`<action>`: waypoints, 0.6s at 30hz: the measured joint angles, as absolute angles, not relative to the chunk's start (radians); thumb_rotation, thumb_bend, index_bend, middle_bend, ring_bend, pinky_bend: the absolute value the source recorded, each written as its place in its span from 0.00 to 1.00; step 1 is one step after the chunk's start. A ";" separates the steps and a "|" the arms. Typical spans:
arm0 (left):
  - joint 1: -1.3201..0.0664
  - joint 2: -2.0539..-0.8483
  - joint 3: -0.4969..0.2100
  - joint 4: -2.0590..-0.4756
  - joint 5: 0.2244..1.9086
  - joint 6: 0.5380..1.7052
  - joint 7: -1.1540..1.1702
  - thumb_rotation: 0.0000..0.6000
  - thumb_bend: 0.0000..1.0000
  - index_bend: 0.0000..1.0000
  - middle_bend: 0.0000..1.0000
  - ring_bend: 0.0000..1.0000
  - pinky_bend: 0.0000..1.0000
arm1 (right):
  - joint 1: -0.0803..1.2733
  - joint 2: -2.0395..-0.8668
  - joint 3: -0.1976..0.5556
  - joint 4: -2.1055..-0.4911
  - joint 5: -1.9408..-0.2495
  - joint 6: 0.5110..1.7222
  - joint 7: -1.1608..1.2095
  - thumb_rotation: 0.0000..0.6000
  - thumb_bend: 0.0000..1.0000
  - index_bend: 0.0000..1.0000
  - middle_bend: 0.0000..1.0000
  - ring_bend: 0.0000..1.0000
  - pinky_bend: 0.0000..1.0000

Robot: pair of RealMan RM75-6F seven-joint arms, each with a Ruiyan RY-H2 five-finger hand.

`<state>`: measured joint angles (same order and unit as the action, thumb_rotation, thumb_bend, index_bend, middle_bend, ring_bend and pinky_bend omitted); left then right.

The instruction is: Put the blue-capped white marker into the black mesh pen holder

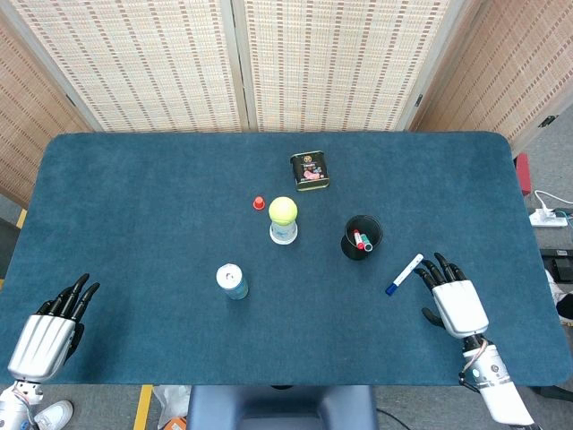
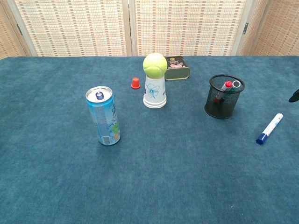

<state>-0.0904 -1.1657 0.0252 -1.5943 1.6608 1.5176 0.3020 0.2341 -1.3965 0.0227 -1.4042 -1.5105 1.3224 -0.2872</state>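
Note:
The blue-capped white marker (image 1: 404,274) (image 2: 270,128) lies flat on the blue table, its cap toward the near side. The black mesh pen holder (image 1: 362,237) (image 2: 224,96) stands upright just left of it, with two pens inside. My right hand (image 1: 453,296) is held open above the table just right of the marker, fingers apart, not touching it; a dark fingertip (image 2: 294,96) shows at the chest view's right edge. At the near left corner of the table my left hand (image 1: 52,326) is held open in the air and holds nothing.
A drink can (image 1: 232,281) (image 2: 104,115) stands left of centre. A tennis ball (image 1: 283,210) (image 2: 154,65) sits on an upturned paper cup (image 2: 154,93). Behind are a small red cap (image 1: 259,202) (image 2: 135,83) and a dark tin (image 1: 309,170) (image 2: 177,68).

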 measured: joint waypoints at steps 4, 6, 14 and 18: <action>-0.089 -1.166 0.025 -1.594 1.661 1.520 0.302 1.00 0.46 0.10 0.00 0.17 0.41 | 0.235 -1.399 0.022 -1.398 -1.520 1.329 -0.281 1.00 0.12 0.25 0.15 0.05 0.21; -0.088 -1.166 0.025 -1.594 1.661 1.521 0.303 1.00 0.46 0.10 0.00 0.17 0.41 | 0.235 -1.401 0.021 -1.389 -1.527 1.334 -0.271 1.00 0.12 0.25 0.15 0.05 0.21; -0.089 -1.166 0.026 -1.593 1.662 1.519 0.300 1.00 0.46 0.10 0.00 0.17 0.41 | 0.249 -1.410 0.022 -1.351 -1.533 1.317 -0.250 1.00 0.12 0.27 0.15 0.08 0.21; -0.088 -1.164 0.025 -1.595 1.659 1.521 0.296 1.00 0.46 0.10 0.00 0.17 0.41 | 0.266 -1.429 0.021 -1.297 -1.546 1.303 -0.240 1.00 0.12 0.31 0.16 0.11 0.21</action>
